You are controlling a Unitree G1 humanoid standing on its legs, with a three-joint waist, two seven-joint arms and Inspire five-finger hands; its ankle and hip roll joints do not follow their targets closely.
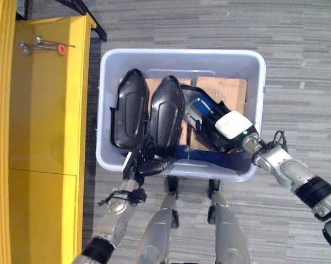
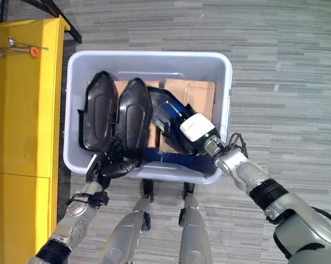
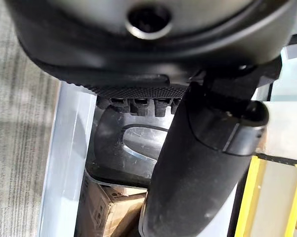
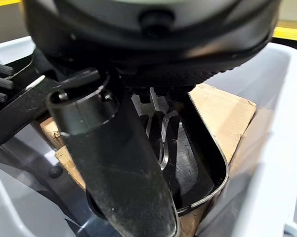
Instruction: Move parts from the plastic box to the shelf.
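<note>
You are looking down on a pale grey plastic box (image 1: pixel 182 58) standing on grey carpet, with a yellow shelf (image 1: pixel 49 110) just beside its left wall. Inside the box, two black moulded plastic parts lie side by side with their broad faces up: the left part (image 1: pixel 129 110) leans near the box's left wall, and the middle part (image 1: pixel 166 115) sits just to its right, the two touching along their length. A third black part (image 1: pixel 201 113) lies tilted toward the box's right half, over brown cardboard (image 1: pixel 223 88) that lines the bottom near the far right corner. Your left hand (image 2: pixel 111 159) reaches in over the box's near rim at the near left corner, its fingers spread open at the lower end of the middle part; in the left wrist view the thumb (image 3: pixel 197 168) stands in front of that glossy black shell. Your right hand (image 1: pixel 231 132) reaches in over the near right corner, and it lies on the third part. In the right wrist view its thumb (image 4: pixel 113 163) crosses over the part's curved rim, but the fingers are not closed on it. On the shelf's top, near its far edge, lies a small metal tool with an orange tip (image 1: pixel 47 45).
</note>
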